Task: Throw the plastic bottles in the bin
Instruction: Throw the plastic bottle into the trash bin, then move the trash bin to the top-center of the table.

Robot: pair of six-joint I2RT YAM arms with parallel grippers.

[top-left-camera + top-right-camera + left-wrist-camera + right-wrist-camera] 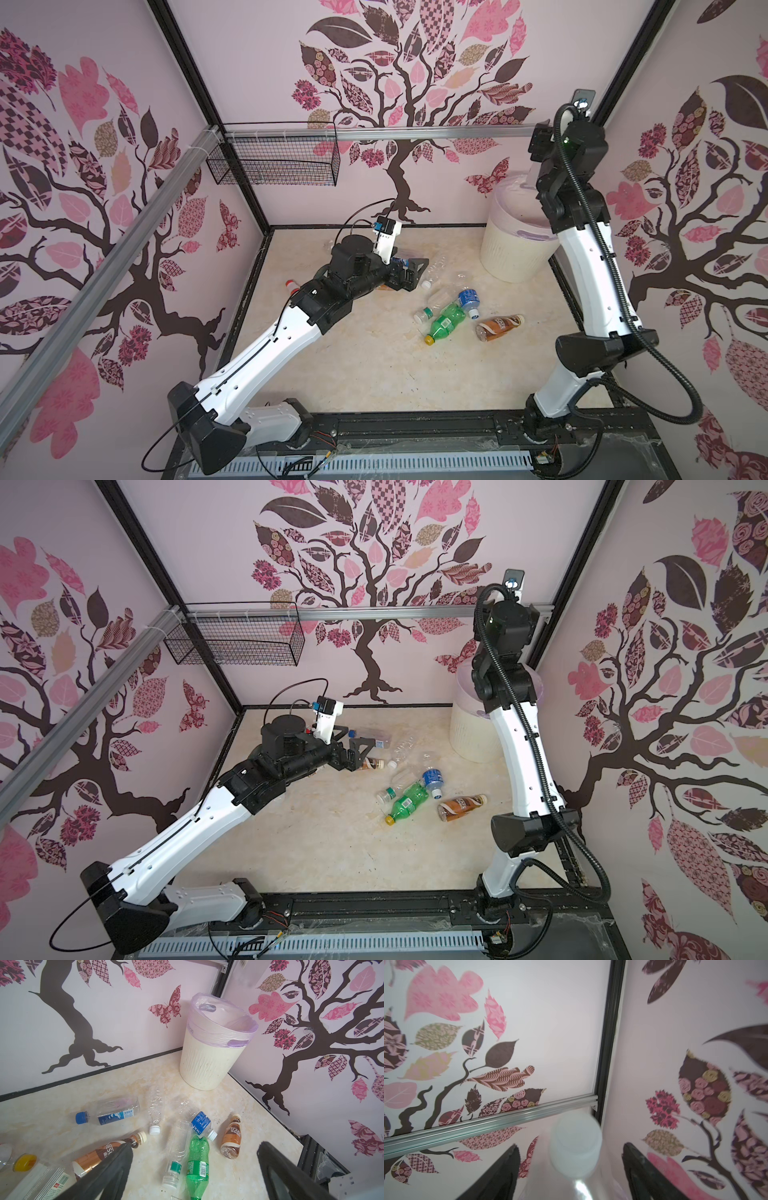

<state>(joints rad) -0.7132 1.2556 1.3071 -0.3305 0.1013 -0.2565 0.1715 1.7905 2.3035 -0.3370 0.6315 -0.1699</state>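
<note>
The left gripper (195, 1145) is wide open and holds nothing. It hangs well above the bottles at the back of the table (353, 374). In the left wrist view one of its fingers (118, 1159) is in front of a brown bottle (93, 1157). It does not touch it.

The right gripper (571, 1145) is up high, above the bin (511, 249). Its fingers stand far apart. A clear bottle (575, 1140) with a white cap is between them. It looks blurry, and there is a gap on each side, so the fingers are not squeezing it.

The bin stands upright in the far right corner of the table. A lilac bag (224, 1020) is folded over its rim. I cannot see what is inside.

More bottles lie on the table, near the bin but not touching it. A green bottle (197, 1165) with a yellow cap lies in the middle of them. A green-label bottle (176, 1153) lies right beside it, touching. A blue-label bottle (201, 1124) touches the green bottle's bottom end. A second brown bottle (231, 1136) lies alone, a bit to the right. A blue-cap bottle (112, 1112) lies closer to the back wall. A crushed bottle (155, 1113) with a white cap lies just beside it.
</note>
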